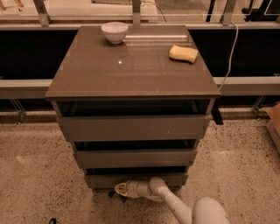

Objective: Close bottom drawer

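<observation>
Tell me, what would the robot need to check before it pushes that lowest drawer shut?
1. Drawer needs closing: the narrow grey-brown bottom drawer juts out, with a dark gap above its face. Ok.
2. Gripper lined up: the white gripper sits low by the floor, at the lower left of the drawer's face. Ok.
3. Gripper touching the face: cannot tell.
4. Nothing blocking inside the drawer: too dark, cannot tell.
5. Loose things safe: the white bowl and yellow sponge lie well back from the front edge of the grey-brown cabinet top. Ok.

A lab-like space: speckled terrazzo floor (35, 175), metal railing posts (41, 11), lone drawer cabinet (131, 70), gripper (120, 189) low at its base.
</observation>
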`<state>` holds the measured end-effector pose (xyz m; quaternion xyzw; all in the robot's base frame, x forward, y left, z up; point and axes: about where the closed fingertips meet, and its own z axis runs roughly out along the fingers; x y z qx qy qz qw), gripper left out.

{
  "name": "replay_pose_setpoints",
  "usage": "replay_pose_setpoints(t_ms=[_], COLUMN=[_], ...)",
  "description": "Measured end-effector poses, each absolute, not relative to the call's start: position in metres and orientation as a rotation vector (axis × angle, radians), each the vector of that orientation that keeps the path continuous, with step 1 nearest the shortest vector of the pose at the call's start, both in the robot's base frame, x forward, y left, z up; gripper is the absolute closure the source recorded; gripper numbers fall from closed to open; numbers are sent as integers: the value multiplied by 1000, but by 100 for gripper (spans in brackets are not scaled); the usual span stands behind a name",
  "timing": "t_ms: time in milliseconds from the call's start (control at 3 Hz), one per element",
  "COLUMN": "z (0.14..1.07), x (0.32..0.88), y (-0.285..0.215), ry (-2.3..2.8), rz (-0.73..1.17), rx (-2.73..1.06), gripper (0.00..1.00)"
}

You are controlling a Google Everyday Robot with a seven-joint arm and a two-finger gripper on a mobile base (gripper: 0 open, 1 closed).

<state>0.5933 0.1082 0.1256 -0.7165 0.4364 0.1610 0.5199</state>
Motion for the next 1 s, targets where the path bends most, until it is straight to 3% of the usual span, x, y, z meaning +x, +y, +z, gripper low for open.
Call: replay_pose_setpoints(t_ms=[1000], z=[137], x=[535], y=[79], ry=[988], rz=[569], rx=[-1723], gripper=[100])
